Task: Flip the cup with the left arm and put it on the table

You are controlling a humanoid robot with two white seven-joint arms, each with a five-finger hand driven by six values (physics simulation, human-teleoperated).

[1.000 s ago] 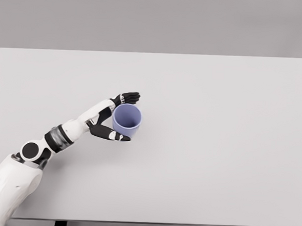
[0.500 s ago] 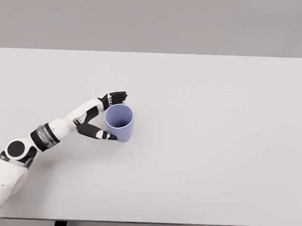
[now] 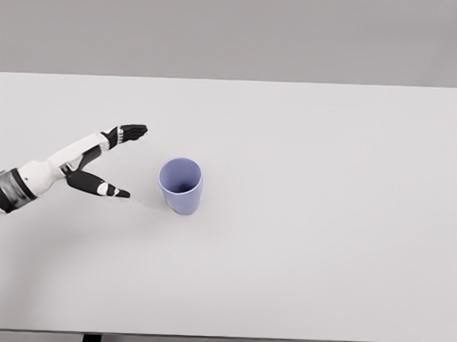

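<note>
My left hand (image 3: 109,161) is hovering at about nine o'clock from the cup (image 3: 181,185), a clear gap lying between them. My fingers (image 3: 128,131) are spread wide from the thumb (image 3: 100,186) and are holding nothing.

Past the hand, the cup is standing a little left of the middle of the table (image 3: 323,242), alone on bare surface. I am judging the flip as done and the cup as placed.

What could go wrong from here is slight, I am thinking. If my arm is swinging toward three o'clock instead of clearing off, my thumb, the part nearest the cup, could be clipping the wall and tipping it. A light cup with a narrower base would be toppling easily from a knock near the rim.

The cup is pointing mouth upward, the rim open toward me and the dark inside showing. Its long axis is running upright, straight off the table, with the body tapering toward the base at six o'clock in my view.
</note>
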